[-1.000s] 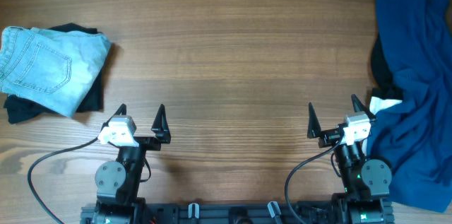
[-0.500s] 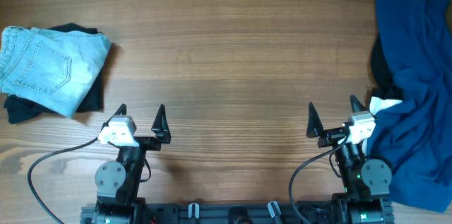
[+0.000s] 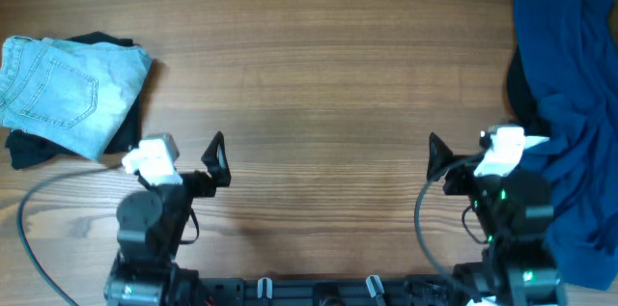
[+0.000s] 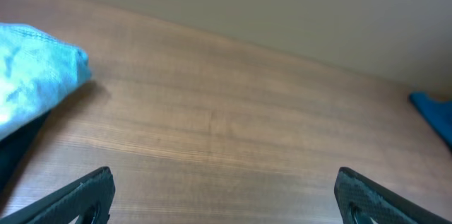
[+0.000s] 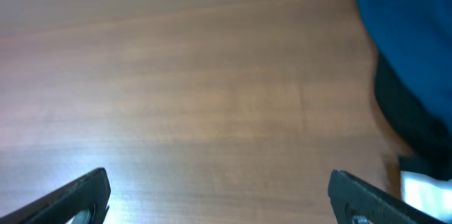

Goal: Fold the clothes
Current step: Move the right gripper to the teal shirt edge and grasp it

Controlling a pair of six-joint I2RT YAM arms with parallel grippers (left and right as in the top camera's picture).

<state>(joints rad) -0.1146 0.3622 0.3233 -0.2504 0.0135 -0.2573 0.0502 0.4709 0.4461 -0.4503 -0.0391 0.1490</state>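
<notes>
Left gripper (image 3: pixel 185 154) and right gripper (image 3: pixel 462 150) shifted; both agape.

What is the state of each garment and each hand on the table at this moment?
blue shirt, crumpled in a loose heap at the right edge, not folded
jeans, folded, lying on a black garment at the left
black garment under the jeans, mostly covered, edges showing
black garment at the right, mostly hidden by the blue shirt
left hand, open, holding nothing
right hand, open, holding nothing
</notes>
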